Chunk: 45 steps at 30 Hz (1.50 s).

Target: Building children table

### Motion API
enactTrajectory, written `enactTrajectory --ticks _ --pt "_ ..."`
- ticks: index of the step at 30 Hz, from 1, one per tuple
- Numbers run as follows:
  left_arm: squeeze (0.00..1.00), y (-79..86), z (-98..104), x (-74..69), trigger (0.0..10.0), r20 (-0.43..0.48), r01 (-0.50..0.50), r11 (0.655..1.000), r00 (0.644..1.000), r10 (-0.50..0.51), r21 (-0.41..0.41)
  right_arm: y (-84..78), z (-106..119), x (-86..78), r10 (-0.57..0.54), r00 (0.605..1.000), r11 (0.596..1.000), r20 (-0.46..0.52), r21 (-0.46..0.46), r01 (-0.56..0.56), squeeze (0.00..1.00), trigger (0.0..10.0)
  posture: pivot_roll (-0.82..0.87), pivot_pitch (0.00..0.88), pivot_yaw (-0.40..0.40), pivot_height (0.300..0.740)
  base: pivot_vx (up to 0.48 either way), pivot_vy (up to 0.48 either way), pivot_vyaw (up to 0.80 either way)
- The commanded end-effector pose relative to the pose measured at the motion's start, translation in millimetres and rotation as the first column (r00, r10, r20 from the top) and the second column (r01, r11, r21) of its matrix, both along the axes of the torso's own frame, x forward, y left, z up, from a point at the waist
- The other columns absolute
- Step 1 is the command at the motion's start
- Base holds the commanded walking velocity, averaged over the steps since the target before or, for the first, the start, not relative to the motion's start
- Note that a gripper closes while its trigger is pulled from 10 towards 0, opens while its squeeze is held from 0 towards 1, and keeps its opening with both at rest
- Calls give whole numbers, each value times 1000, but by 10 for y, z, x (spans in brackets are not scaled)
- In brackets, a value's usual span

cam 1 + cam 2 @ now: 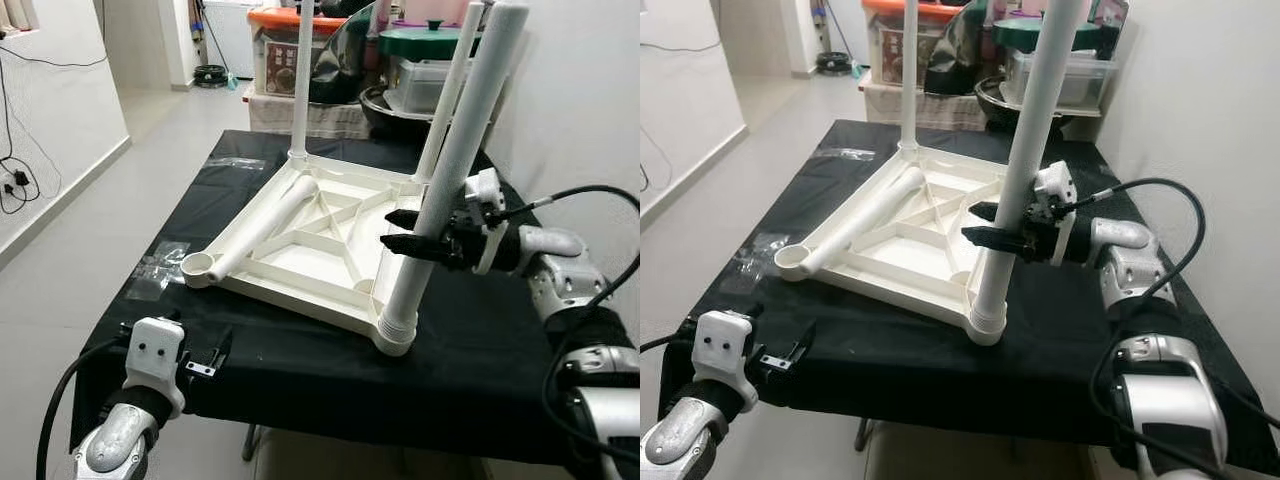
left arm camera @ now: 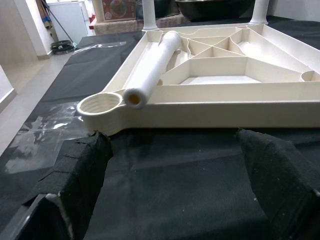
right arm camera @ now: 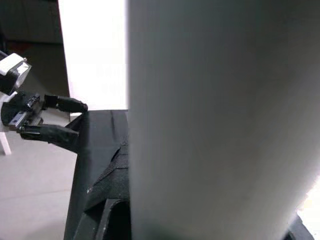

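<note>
Tabletop: a white plastic tabletop [image 1: 310, 245] lies upside down on the counter [image 1: 480, 340], ribbed underside up, near the middle of the black cloth.
Near leg: a white leg [image 1: 450, 180] stands in the corner socket at about 5 o'clock on the tabletop, leaning slightly toward 1 o'clock.
Far legs: two more legs stand in the far corners, one [image 1: 302, 80] at about 11 o'clock, the other [image 1: 447, 95] at about 1 o'clock.
Loose leg: a fourth leg [image 1: 265, 228] lies flat across the ribs, its near end just beside the bare socket [image 1: 198, 266] at 8 o'clock.
Right tool: the right tool [image 1: 408, 232] reaches in from 3 o'clock and has its two black fingers closed round the near leg, about halfway up.
Left tool: the left tool [image 1: 208, 362] sits at the counter's near edge at about 7 o'clock, fingers spread wide and holding nothing, pointed toward the bare socket.
Counter: covered by a black cloth; clear plastic wrap [image 1: 158, 268] lies at its 9 o'clock edge.
Background: storage boxes [image 1: 280, 50] and bowls stand beyond the counter at 12 o'clock.
</note>
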<state>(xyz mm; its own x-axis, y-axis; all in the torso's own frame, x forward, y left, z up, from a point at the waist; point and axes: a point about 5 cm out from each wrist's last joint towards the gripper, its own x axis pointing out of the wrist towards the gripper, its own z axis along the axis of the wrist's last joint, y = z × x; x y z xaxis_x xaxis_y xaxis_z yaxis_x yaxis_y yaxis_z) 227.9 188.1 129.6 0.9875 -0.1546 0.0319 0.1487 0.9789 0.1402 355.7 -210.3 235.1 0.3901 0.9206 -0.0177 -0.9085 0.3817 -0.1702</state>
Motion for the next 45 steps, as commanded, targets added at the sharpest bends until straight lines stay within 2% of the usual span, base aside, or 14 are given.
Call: enactTrajectory --ticks 1,13,19,22,25,26,29,30,32,33,35,36,37,45 --pt "0 -12 -40 -4 10000 -10 3 1000 1000 -3 -5 -26 -8 -7 -35 999 999 10 -11 35 0 0 36 0 -85 740 0 0 0" --pt "0 -25 -50 4 10000 -16 10 1000 1000 -10 -5 99 -264 43 -218 974 976 -64 -18 217 0 0 31 0 -82 740 0 0 0" --pt "0 -32 -60 8 10000 -19 10 1000 1000 -10 -7 190 -442 92 -359 916 930 -180 15 367 0 0 31 0 -88 740 0 0 0" --pt "0 -36 -74 1 10000 -23 9 1000 1000 -9 -9 224 -645 108 -471 842 879 -263 -57 474 0 0 31 0 -89 740 0 0 0" --pt "0 -42 -82 -2 10000 -25 9 1000 1000 -9 -10 199 -795 151 -606 723 787 -330 -115 606 0 0 31 0 -94 740 0 0 0" --pt "0 -42 -82 -2 10000 -25 9 1000 1000 -9 -10 199 -795 151 -606 723 787 -330 -115 606 0 0 31 0 -94 740 0 0 0" --pt "0 -38 -83 -3 10000 -23 3 1000 1000 -3 -11 183 -942 151 -756 569 641 -324 -188 744 0 0 34 0 -98 740 0 0 0" --pt "0 -38 -83 -3 10000 -23 3 1000 1000 -3 -11 183 -942 151 -756 569 641 -324 -188 744 0 0 34 0 -98 740 0 0 0" --pt "0 -37 -84 -2 10000 -22 0 1000 1000 0 -11 211 -1033 123 -828 463 539 -316 -219 813 0 0 34 0 -98 740 0 0 0" --pt "0 -37 -84 -2 10000 -22 0 1000 1000 0 -11 211 -1033 123 -828 463 539 -316 -219 813 0 0 34 0 -98 740 0 0 0" --pt "0 -34 -86 -6 10000 -22 -2 1000 1000 1 -11 233 -1085 86 -886 351 424 -304 -223 878 0 0 38 0 -103 740 0 0 0" --pt "0 -27 -83 -7 10000 -20 -6 1000 1000 6 -11 277 -1137 30 -920 256 329 -298 -226 917 0 0 46 0 -106 740 0 0 0" --pt "0 -27 -83 -7 10000 -20 -6 1000 1000 6 -11 277 -1137 30 -920 256 329 -298 -226 917 0 0 46 0 -106 740 0 0 0" --pt "0 -14 -83 -3 10000 -18 -14 1000 1000 14 -7 395 -1209 -50 -952 80 154 -297 -235 960 0 0 50 0 -103 740 0 0 0"
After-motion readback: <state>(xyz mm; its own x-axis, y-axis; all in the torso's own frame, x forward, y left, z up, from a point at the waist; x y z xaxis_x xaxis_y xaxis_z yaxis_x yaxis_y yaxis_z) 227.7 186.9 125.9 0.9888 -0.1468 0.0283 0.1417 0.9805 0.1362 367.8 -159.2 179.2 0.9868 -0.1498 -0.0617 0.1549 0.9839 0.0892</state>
